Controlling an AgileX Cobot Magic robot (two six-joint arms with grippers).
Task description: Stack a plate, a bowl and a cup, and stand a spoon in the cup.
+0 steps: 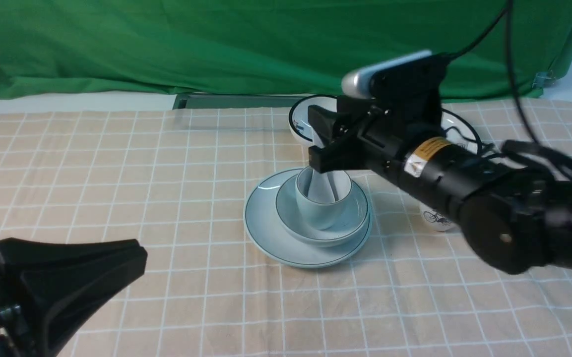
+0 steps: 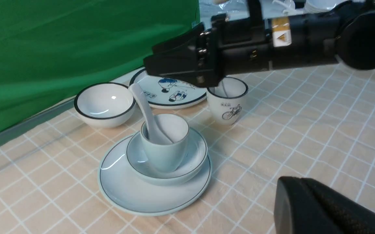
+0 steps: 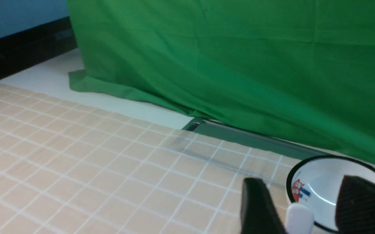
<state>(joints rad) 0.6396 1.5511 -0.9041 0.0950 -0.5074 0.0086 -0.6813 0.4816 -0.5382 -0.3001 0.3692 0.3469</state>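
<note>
A checked beige tablecloth [image 1: 117, 173] is covering the table, with a second, black-rimmed set standing toward the green backdrop [image 1: 216, 44]: a cartoon plate [image 2: 174, 94], a small bowl [image 2: 104, 104] and a bicycle cup [image 2: 228, 107]. The right gripper [image 1: 313, 139] is hovering just above the stack with its fingers spread apart, clamping nothing. The left gripper [image 1: 117, 263] is hanging low at the near left edge, well apart from the dishes; it is shut on nothing. The plate [image 1: 271, 233] is lying at the cloth's centre, the bowl [image 1: 352, 218] is sitting on it, and the cup [image 1: 318, 213] is standing in the bowl. The spoon [image 2: 146, 113] is leaning in the cup, its handle tip showing between the right fingers.
</note>
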